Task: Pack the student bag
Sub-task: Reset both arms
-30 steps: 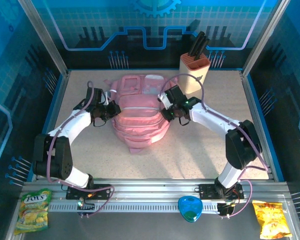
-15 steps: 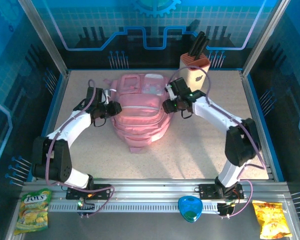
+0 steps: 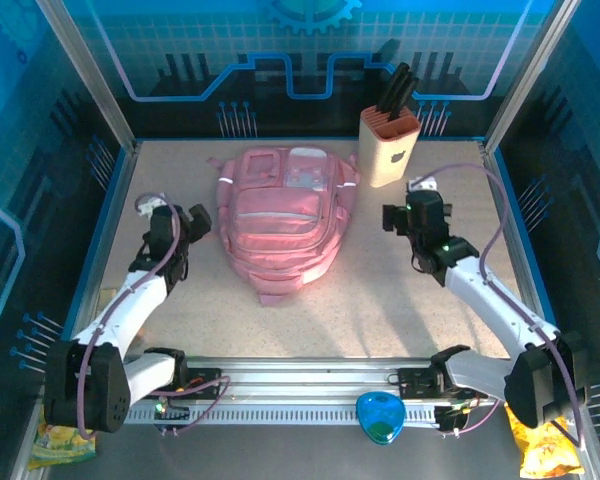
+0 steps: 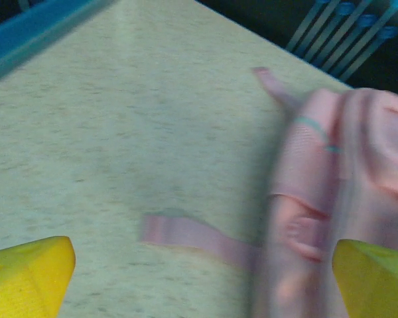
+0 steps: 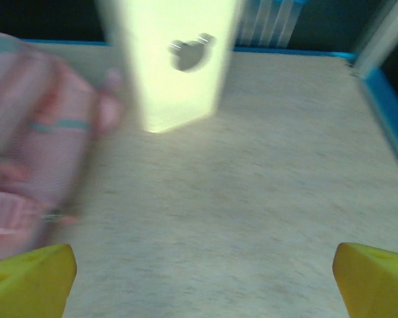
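So the student bag (image 3: 285,215) is lying flat on the bench (image 3: 380,300), middle and toward the far side, with the knife block (image 3: 388,150) standing just beside its far right corner.

My read is it's going to be a floppy thing to work with. It's all soft pink fabric and probably light. I'm guessing it'll sag and fold rather than hold a shape, so pinching the flat front panel will likely just bunch up cloth. The translucent pocket panels are probably slicker too. I'm thinking the best grab spots are a strap (image 4: 192,238), like the one trailing out onto the bench on the left side, or the zips, though I can't make out the pulls from here. Opening it probably takes one side pinning it while the other tugs.

Pose-wise, the left arm (image 3: 130,300) is reaching well above the bench, and the left jaws are sitting near the bag's left edge, not touching it. The right arm (image 3: 490,300) is stretching out on the other side, and the right jaws are hanging well apart from the bag, in front of the knife block. Both wrist views are blurry, but the yellow fingertips (image 4: 26,275) are showing far apart. So both sets of jaws are spread wide and holding nothing.
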You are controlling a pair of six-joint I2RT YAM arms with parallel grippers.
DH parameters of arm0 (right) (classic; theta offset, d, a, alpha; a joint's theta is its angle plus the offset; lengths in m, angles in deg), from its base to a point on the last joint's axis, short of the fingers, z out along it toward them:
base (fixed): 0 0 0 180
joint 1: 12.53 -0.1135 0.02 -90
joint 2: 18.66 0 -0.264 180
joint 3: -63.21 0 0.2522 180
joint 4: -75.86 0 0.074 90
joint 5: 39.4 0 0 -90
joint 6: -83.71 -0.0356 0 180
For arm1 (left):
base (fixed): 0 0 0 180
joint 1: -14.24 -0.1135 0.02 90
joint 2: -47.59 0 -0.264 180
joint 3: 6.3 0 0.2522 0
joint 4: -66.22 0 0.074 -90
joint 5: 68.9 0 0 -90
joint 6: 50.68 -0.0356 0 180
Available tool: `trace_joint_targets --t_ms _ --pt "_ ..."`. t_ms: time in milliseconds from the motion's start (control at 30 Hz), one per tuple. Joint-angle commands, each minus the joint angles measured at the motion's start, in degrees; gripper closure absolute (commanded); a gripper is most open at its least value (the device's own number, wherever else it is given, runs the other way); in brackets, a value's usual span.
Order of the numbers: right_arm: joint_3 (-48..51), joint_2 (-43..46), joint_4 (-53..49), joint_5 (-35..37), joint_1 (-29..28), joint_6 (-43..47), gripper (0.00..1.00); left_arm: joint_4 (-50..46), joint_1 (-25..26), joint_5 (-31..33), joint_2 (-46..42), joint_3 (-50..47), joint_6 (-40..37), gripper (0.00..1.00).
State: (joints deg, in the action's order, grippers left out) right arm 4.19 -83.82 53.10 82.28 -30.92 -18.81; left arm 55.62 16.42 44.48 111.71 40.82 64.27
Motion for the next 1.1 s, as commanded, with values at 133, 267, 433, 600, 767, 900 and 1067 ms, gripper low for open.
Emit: trace_joint_targets --t_ms 133,267,433,600,767,900,1067 --pt "16.44 0.95 26.22 8.36 6.40 6.43 0.00 22.45 -0.94 9.09 3.23 -9.33 -9.01 0.01" --pt "19.70 -2.80 31.55 4.41 9.75 5.79 0.00 32.39 -1.29 4.67 8.45 -11.72 -13.70 0.01" --pt "24.43 -6.79 45.68 -5.53 11.39 10.20 0.00 44.36 -1.56 -4.24 14.13 -14.00 -19.48 0.01" --pt "26.46 -10.61 54.84 -15.97 14.23 11.12 0.00 53.90 -1.82 -12.74 19.77 -16.00 -22.54 0.01" --pt "27.36 -15.85 62.60 -24.41 16.32 9.92 0.00 58.53 -1.91 -14.25 24.72 -16.10 -23.08 0.01" --pt "27.33 -21.64 67.85 -25.93 16.20 10.56 0.00 55.91 -1.89 -13.32 25.08 -14.57 -22.87 0.01" --pt "24.25 -23.24 63.75 -24.15 14.50 12.05 0.00 52.75 -1.82 -11.95 24.92 -13.06 -22.62 0.01"
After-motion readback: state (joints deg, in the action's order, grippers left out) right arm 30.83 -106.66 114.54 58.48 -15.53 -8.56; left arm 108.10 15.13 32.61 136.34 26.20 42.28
